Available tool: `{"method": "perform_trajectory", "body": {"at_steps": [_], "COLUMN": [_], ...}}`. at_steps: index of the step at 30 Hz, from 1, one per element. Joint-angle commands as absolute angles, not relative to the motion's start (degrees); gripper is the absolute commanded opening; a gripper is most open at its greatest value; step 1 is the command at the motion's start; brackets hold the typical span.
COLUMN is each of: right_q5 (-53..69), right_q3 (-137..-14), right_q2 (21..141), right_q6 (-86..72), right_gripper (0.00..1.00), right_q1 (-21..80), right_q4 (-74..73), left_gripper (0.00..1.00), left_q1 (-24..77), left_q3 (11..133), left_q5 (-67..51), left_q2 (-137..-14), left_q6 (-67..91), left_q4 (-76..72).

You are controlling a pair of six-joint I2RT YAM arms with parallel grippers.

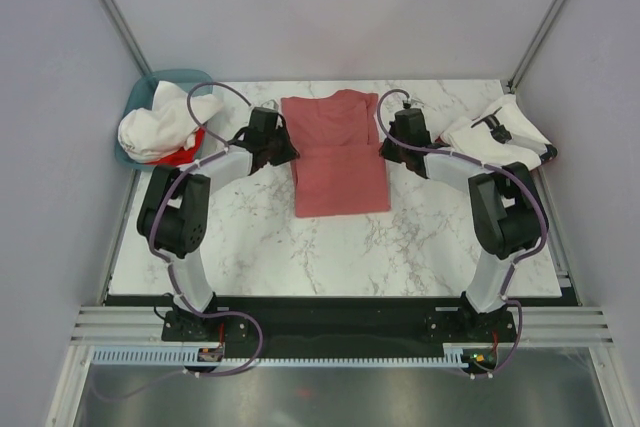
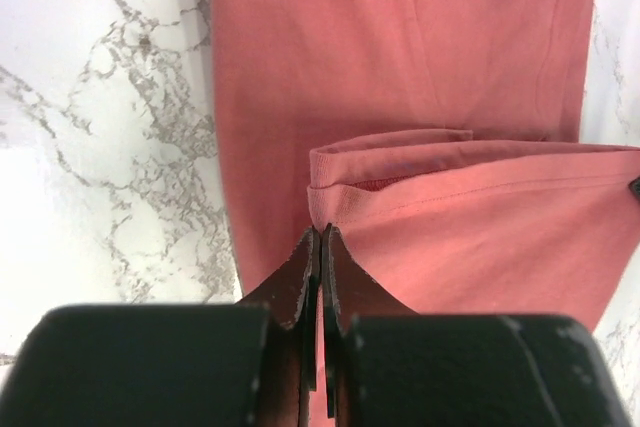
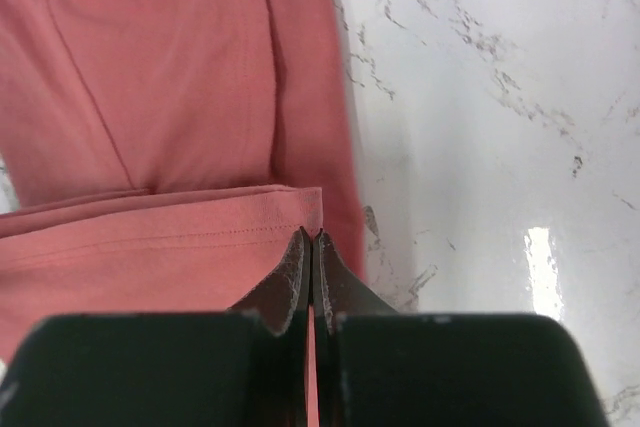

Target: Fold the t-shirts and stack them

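My left gripper (image 2: 320, 237) and right gripper (image 3: 310, 237) clamp shut on opposite edges of the salmon t-shirt (image 1: 340, 162), presumably to lift its fold evenly.

White shirts (image 1: 160, 125) hide most of the basket (image 1: 138, 97); the dark mark (image 1: 490, 122) on the right pile (image 1: 510, 137) is too small to read. Wrist views crop the salmon shirt (image 2: 400, 57).

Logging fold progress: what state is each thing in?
salmon t-shirt: flat, partly folded
left tool: shut on the shirt's left edge
right tool: shut on its right edge
teal basket: holds crumpled t-shirts
white t-shirts: piled far right
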State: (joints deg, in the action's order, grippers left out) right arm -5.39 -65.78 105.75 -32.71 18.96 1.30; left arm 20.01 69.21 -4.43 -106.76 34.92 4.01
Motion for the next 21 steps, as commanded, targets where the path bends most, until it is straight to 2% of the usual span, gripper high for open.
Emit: {"method": "perform_trajectory", "body": {"at_steps": [1, 21], "right_q5": [-3.87, -5.54], "right_q3": [-65.39, -70.57], "right_q2": [103.1, 111.53], "right_q6": [-32.26, -31.55], "right_gripper": [0.0, 0.0], "right_q1": [18.98, 18.98], "right_q4": [5.89, 4.75], "left_gripper": [0.02, 0.02], "left_q1": [20.04, 18.46], "left_q3": [67.68, 68.29], "left_q5": [-0.8, 5.8], "left_q2": [-103.63, -105.29], "left_q6": [34.19, 33.49], "left_q4": [1.76, 3.87]}}
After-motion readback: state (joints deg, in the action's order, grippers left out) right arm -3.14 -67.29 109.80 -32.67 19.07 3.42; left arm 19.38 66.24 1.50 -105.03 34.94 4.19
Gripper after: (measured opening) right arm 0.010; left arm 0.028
